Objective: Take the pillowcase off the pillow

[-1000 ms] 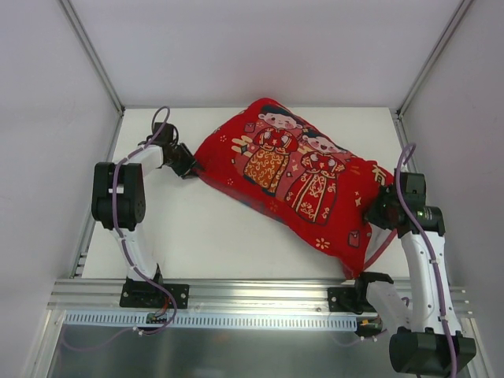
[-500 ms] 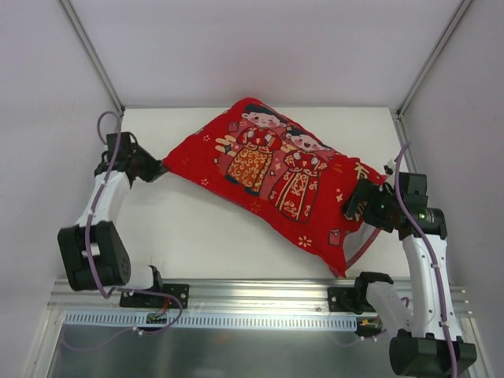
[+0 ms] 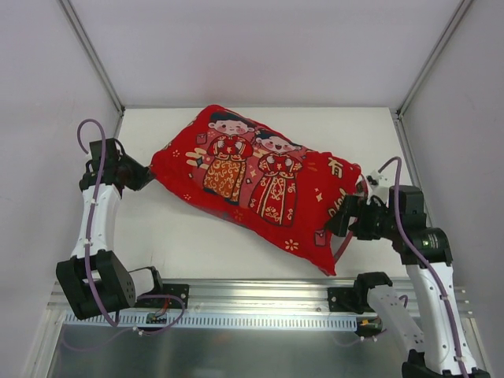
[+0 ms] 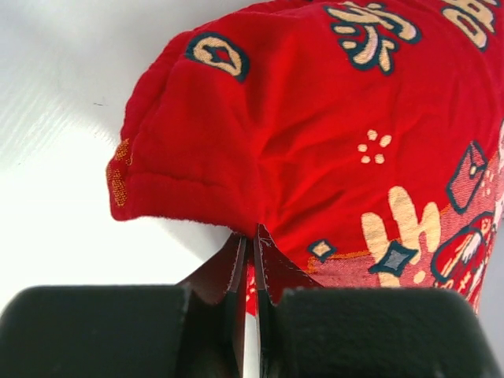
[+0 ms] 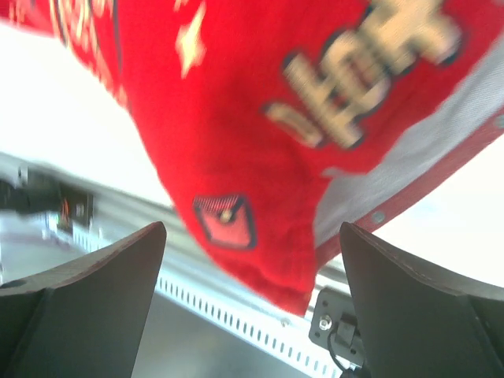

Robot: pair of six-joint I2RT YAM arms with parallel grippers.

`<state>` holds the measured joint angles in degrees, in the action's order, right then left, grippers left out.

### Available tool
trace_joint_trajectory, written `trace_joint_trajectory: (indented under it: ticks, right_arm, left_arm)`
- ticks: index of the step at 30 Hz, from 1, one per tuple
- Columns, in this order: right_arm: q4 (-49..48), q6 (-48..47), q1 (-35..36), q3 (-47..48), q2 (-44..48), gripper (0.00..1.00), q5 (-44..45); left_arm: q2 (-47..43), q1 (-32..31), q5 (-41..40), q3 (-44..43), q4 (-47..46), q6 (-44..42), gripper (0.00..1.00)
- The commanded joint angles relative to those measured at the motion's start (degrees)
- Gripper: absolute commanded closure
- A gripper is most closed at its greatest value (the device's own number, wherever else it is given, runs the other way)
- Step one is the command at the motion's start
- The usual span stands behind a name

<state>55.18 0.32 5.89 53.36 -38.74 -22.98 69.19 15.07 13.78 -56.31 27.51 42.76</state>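
On the white table [image 3: 197, 236] between white walls [image 3: 260, 47], left fingers [image 4: 272, 272] pinch the pillowcase [image 3: 252, 189]; right fingers [image 5: 102, 268] gape.

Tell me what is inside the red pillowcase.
Only a pale strip, probably the pillow, shows at the pillowcase opening. The red fabric covers the rest of whatever fills it.

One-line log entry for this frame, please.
left gripper: shut on pillowcase corner | right gripper: open, around opposite end | pillowcase: stuffed, lying on table, not yet off
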Motion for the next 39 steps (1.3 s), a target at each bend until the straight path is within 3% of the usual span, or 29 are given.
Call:
trace_joint_trajectory:
  ticks: [1,12,14,15,17,18,21,25,29,34,37,38,39]
  right_arm:
    - [3.71,-1.21,4.81,-2.99,3.05,0.04,-4.0]
    - [-3.04,9.08,17.66,-15.47,4.91,0.0,3.56]
    - [-6.21,11.97,20.81,-16.71,3.59,0.12,4.43]
    - [-7.18,13.12,21.96,-16.97,3.06,0.36,4.87]
    - [-8.85,15.4,24.59,-15.67,1.74,0.63,6.54]
    - [-8.86,15.85,25.13,-14.53,1.3,0.83,7.5]
    - [-7.72,14.72,25.66,-6.98,-0.63,0.99,10.76]
    - [-7.36,11.64,25.66,3.4,-3.18,0.99,14.54]
    - [-16.56,13.74,29.16,6.14,-8.34,0.99,10.68]
    - [-25.11,15.95,50.56,13.32,-24.68,0.99,18.58]
    - [-24.51,13.93,57.98,23.52,-38.4,0.98,17.8]
    - [-23.46,13.49,59.05,25.63,-41.12,0.91,17.8]
    - [-22.06,12.96,59.93,29.48,-44.98,0.78,17.71]
  left_arm:
    - [-0.99,0.22,-0.69,0.24,1.76,-1.19,1.0]
    - [-0.46,0.22,-1.3,-1.86,3.52,-1.45,1.0]
    - [-0.54,0.22,-1.39,-2.48,4.3,-1.63,1.0]
    - [-0.63,0.22,-1.48,-2.75,4.57,-1.72,1.0]
    - [-1.07,0.22,-1.65,-3.62,5.45,-1.89,1.0]
    - [-1.33,0.31,-1.65,-4.06,5.63,-2.07,1.0]
    - [-1.78,0.22,-1.92,-5.91,6.59,-2.51,1.0]
    - [-0.64,0.48,-3.41,-8.54,7.38,-3.82,1.0]
    - [6.21,2.24,-3.76,-15.82,8.96,-5.23,1.0]
    - [12.1,2.33,-4.99,-21.81,9.93,-5.41,1.0]
    - [12.2,2.59,-6.22,-21.56,10.55,-5.58,1.0]
    - [12.02,2.77,-6.48,-21.21,10.72,-5.59,1.0]
    - [11.41,3.21,-6.75,-20.86,10.9,-5.85,1.0]
